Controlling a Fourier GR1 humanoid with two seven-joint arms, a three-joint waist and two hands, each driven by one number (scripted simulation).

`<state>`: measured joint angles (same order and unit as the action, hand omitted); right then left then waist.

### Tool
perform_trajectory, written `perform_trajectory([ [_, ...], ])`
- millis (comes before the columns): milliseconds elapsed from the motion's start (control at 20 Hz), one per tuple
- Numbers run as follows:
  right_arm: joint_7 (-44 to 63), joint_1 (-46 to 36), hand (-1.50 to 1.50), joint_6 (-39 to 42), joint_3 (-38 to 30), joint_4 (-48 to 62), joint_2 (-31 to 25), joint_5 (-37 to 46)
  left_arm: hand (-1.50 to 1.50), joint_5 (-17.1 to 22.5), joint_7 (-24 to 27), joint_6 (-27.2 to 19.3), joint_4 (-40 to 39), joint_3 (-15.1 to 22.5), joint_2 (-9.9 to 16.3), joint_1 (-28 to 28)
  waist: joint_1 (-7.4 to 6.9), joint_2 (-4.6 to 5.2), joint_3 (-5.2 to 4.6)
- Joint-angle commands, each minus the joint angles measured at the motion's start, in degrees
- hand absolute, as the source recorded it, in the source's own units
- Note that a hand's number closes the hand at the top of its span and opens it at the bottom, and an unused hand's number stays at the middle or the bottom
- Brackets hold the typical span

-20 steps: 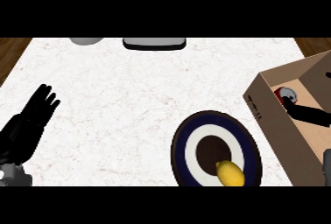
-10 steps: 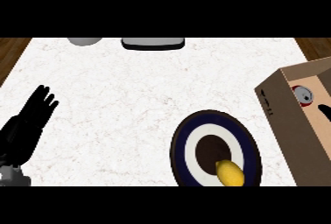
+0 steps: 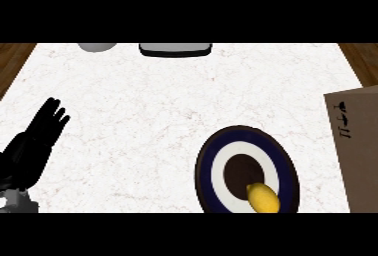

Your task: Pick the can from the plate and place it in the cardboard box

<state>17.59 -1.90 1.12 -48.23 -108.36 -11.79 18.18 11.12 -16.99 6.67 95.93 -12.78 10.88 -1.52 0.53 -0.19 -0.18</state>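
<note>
Single head cam, looking steeply down on the counter (image 3: 170, 115), near enough that the white top fills most of the frame. Far edge runs along the top with wood floor showing at both upper corners; near edge is cut off at the bottom. Framing clips the box (image 3: 358, 150) at the right edge, the plate (image 3: 221, 165) at the bottom, and the left hand (image 3: 33, 145) at lower left; no second view to overlap.
</note>
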Motion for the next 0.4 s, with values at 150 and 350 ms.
perform_trajectory([
  [150, -10.6, 8.4, -1.5, 6.5, -7.9, 5.0, -2.5, -12.0, 0.0, -0.8, -1.1, -1.7, -4.2, -0.5, 0.0, -4.7, 0.29, 0.15, 0.21],
  [350, -7.8, 9.7, -1.5, 7.9, -8.7, 4.2, -5.0, -12.8, 0.0, -0.9, 1.8, 1.1, 0.1, 0.0, -0.8, 2.8, -0.38, 0.12, 0.19],
])
